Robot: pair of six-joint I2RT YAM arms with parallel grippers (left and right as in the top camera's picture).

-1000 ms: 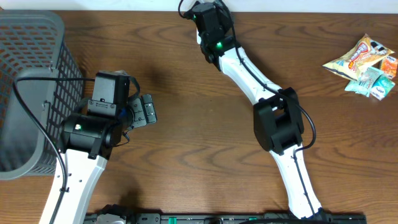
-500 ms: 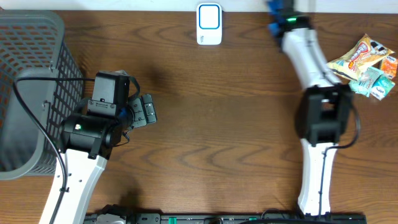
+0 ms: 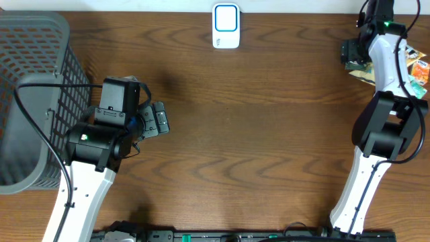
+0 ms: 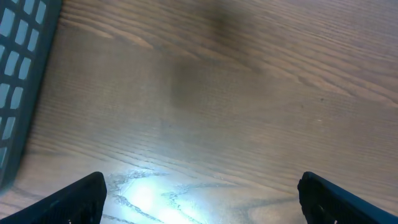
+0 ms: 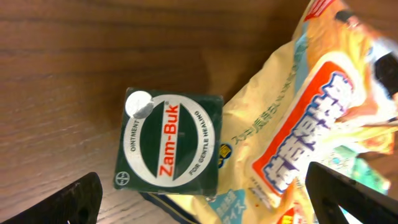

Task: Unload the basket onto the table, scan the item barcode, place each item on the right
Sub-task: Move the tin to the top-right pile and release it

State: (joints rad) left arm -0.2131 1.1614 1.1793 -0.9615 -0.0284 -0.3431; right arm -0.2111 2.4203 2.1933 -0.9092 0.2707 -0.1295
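The right jaws are standing wide apart, gripping nothing. The green Zam-Buk box [image 5: 169, 144] is lying on the tabletop [image 5: 93, 62] just ahead of them, between the tips and touching neither. A yellow snack bag [image 5: 305, 124] is pressing against the box's right side, perhaps reaching partly under it. The left jaws are gaping too, hanging over the wood, with a grey basket [image 4: 18, 74] sitting off to one side.

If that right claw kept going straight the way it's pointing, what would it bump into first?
Most likely the green Zam-Buk box, which lies nearly centred ahead of the open right claw. The yellow snack bag sits right beside it. How far off the box is, the wrist view can't settle.
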